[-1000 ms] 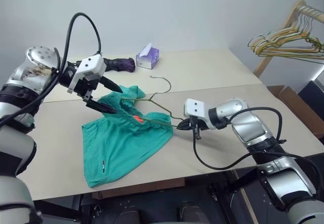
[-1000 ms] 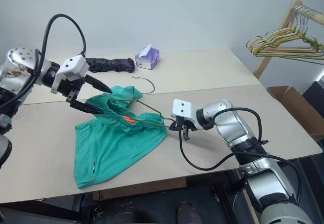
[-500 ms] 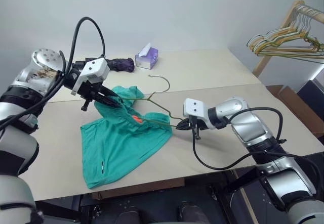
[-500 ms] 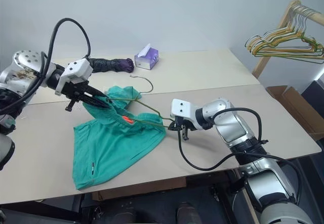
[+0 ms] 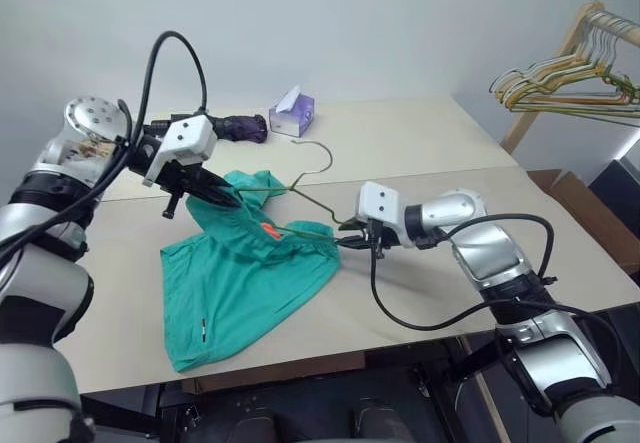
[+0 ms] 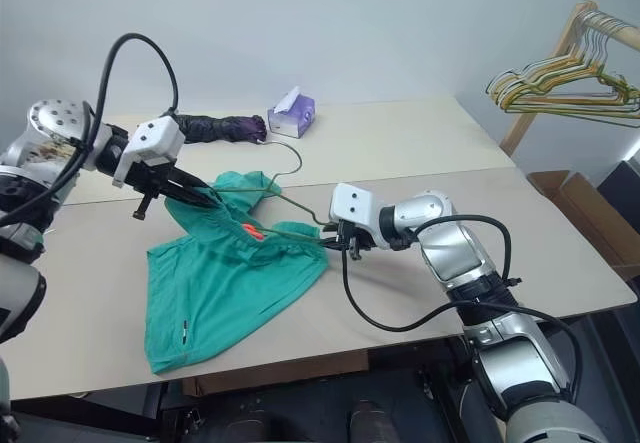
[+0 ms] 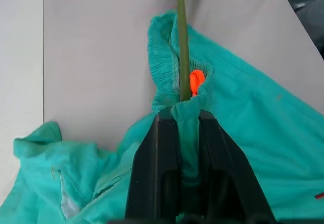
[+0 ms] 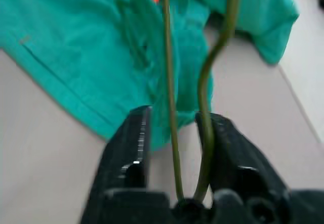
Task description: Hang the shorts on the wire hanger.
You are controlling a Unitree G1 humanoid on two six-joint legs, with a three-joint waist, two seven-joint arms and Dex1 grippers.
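The teal shorts (image 5: 250, 273) lie spread on the table, with their gathered waistband lifted at the far end. My left gripper (image 5: 228, 201) is shut on that bunched waistband (image 7: 186, 115), holding it well above the table. The thin olive wire hanger (image 5: 322, 153) runs through the waistband, its hook pointing toward the back of the table. An orange tag (image 7: 196, 80) shows beside the wire (image 7: 180, 42). My right gripper (image 5: 345, 241) is at the hanger's near corner by the shorts' right edge. Its fingers (image 8: 134, 133) stand apart, and the hanger's bent wire end (image 8: 167, 57) sits loose between them.
A purple tissue box (image 5: 292, 113) and a dark rolled bundle (image 5: 238, 126) sit at the back of the table. A wooden rack with several coloured wire hangers (image 5: 565, 88) stands at the far right, above a cardboard box (image 5: 590, 208). Bare table (image 5: 430, 163) extends to the right.
My left gripper has shut on the waistband; a second ago it was open around it. My right gripper has shifted slightly toward the shorts and its fingers have parted off the hanger wire.
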